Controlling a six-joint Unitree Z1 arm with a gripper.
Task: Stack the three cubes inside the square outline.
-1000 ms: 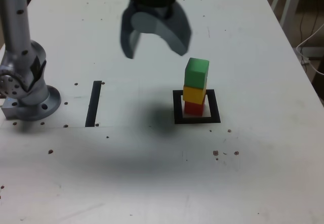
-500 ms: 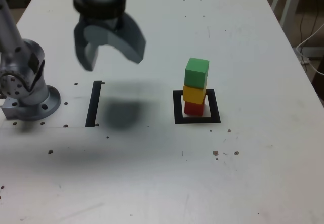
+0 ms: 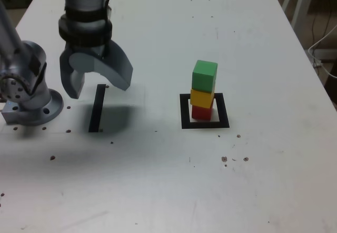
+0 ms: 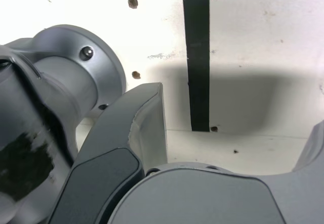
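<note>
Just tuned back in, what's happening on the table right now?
The stack looks done: the red cube sits inside the square outline, the yellow cube is on it and the green cube is on top. The gripper is open and empty, well off to the exterior view's left, hanging above the straight black strip near the arm's base. Nothing is touching the cubes.

We can read no text, label, brand, number or sign in either view: not on the white table top (image 3: 253,33), the stacked matte cubes (image 3: 204,91), or the grey metal arm base (image 3: 26,93).
</note>
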